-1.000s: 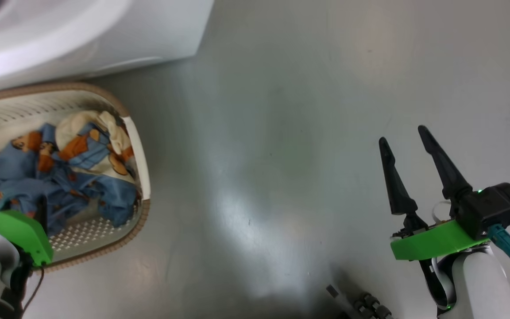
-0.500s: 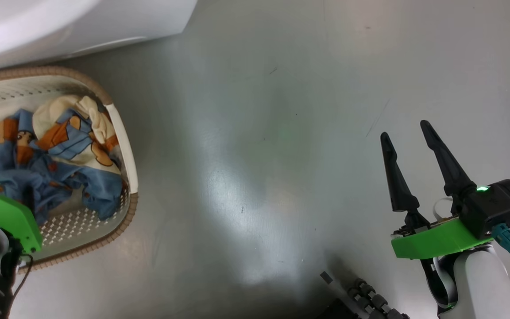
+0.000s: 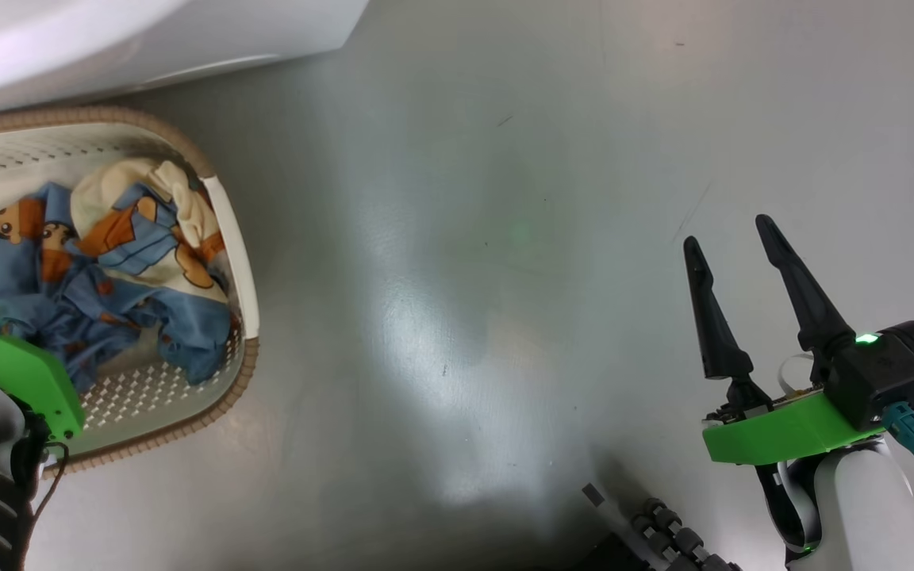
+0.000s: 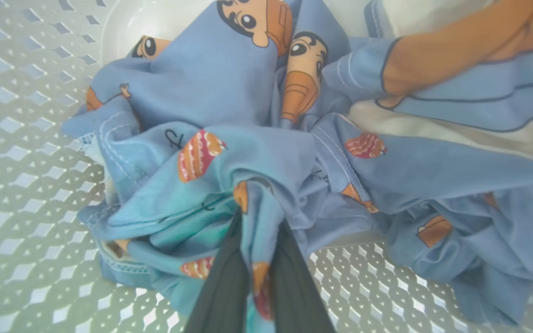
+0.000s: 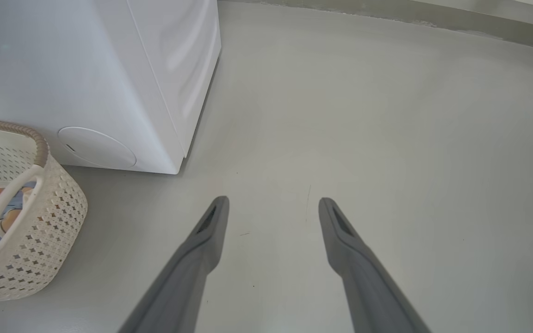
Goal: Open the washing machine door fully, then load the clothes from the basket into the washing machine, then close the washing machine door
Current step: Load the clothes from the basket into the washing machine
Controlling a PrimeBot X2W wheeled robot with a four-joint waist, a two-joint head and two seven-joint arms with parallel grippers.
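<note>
Right now I am looking at the clothes point(image 3: 108, 301), which are lying as a crumpled heap of blue fabric printed with orange-brown cartoon figures, with a cream piece bunched at the heap's upper right. They are sitting inside the basket point(image 3: 247, 373), a cream perforated tub with a brown woven-look rim and a white side handle, which is occupying the left edge of the head view just below the white washing machine point(image 3: 187, 32) in the upper left corner. In the left wrist view the left gripper point(image 4: 259, 226) is rising from the bottom centre, and its two dark fingers are pinching together on a raised fold of the blue clothes point(image 4: 229, 92), with cloth showing between them and spilling out above and to both sides over the basket's latticed bottom. At the lower right of the head view the right gripper point(image 3: 725, 231) is hovering over the bare grey floor point(image 3: 457, 277), well apart from the basket, with its fingers standing spread and nothing between them. Its own wrist view is showing the same gap point(image 5: 272, 201), with the basket point(image 5: 49, 217) at the left edge and the washing machine point(image 5: 109, 69) at the upper left.
</note>
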